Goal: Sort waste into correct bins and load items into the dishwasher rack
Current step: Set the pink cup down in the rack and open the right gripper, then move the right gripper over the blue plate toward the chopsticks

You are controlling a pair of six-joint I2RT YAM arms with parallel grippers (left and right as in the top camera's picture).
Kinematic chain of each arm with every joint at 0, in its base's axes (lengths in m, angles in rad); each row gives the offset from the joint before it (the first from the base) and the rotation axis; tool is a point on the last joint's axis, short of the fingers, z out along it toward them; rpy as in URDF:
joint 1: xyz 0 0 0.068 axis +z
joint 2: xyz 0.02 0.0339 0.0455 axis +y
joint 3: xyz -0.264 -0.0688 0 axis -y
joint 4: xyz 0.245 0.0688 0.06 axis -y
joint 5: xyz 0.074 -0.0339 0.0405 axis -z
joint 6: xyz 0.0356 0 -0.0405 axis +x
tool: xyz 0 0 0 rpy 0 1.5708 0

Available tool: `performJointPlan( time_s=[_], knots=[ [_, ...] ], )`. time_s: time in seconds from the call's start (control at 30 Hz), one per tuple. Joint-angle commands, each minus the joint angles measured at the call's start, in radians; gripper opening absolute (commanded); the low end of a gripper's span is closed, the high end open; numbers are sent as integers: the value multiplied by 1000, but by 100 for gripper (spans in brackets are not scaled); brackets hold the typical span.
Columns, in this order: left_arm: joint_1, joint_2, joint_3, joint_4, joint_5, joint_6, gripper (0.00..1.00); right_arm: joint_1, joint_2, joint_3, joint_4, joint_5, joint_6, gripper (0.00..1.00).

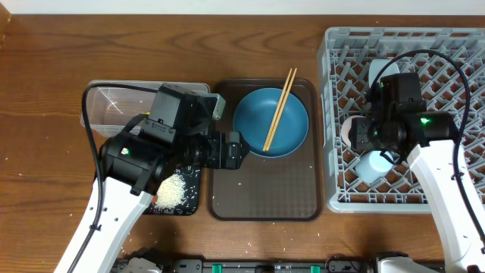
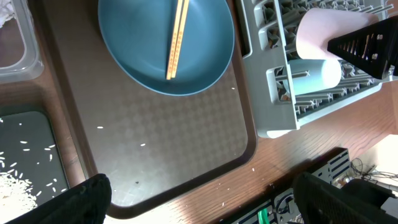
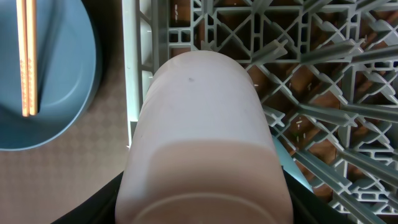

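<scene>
My right gripper (image 3: 202, 205) is shut on the pale pink cup (image 3: 202, 124), which lies sideways over the left part of the grey dishwasher rack (image 1: 455, 45). A light blue cup (image 1: 371, 165) lies in the rack just below it. The dark blue plate (image 1: 292, 133) sits on the brown tray (image 1: 265, 197) with two wooden chopsticks (image 1: 279, 110) across it. Over the tray's front left part hangs my left gripper (image 2: 202, 199), open and holding nothing. White rice crumbs (image 1: 173, 191) lie in the black tray (image 2: 31, 149).
A clear plastic tub (image 1: 114, 106) stands behind the black tray, at the left. A few loose grains are scattered on the brown tray and on the wooden table near its front edge. A white piece (image 1: 383, 68) sits in the rack's far part.
</scene>
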Motion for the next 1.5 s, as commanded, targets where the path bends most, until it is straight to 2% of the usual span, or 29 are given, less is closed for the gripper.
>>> performJointPlan(
  time_s=[0.0, 0.03, 0.1, 0.2, 0.27, 0.3, 0.67, 0.87, 0.93, 1.0, 1.23, 1.37, 1.47],
  knots=[
    [2, 2, -6, -3, -9, 6, 95, -3, 3, 7, -1, -4, 6, 58],
    [2, 2, -6, -3, -9, 6, 96, -3, 3, 7, -1, -4, 6, 59],
    [2, 2, -6, -3, -9, 6, 95, -3, 3, 7, -1, -4, 6, 72],
    [2, 2, -6, -3, -9, 6, 96, -3, 3, 7, -2, -4, 6, 77],
    [2, 2, -6, -3, -9, 6, 95, -3, 3, 7, -4, -4, 6, 94],
    [2, 2, -6, -3, -9, 6, 96, -3, 3, 7, -5, -4, 6, 98],
    [2, 2, -6, -3, -9, 6, 96, -3, 3, 7, 0, -11, 6, 99],
    [2, 2, -6, -3, -9, 6, 96, -3, 3, 7, 37, -149, 7, 99],
    [2, 2, -6, -3, -9, 6, 96, -3, 3, 7, 69, -240, 9, 84],
    [2, 2, -6, -3, -9, 6, 96, -3, 3, 7, 99, -299, 48, 73],
    [2, 2, -6, -3, -9, 6, 96, 65, 4, 7, 197, -330, 187, 58],
    [2, 2, -6, -3, -9, 6, 96, 156, 14, 7, 286, -320, 213, 43],
    [2, 2, -6, -3, -9, 6, 96, 214, 32, 7, 341, -240, 272, 33]
  ],
)
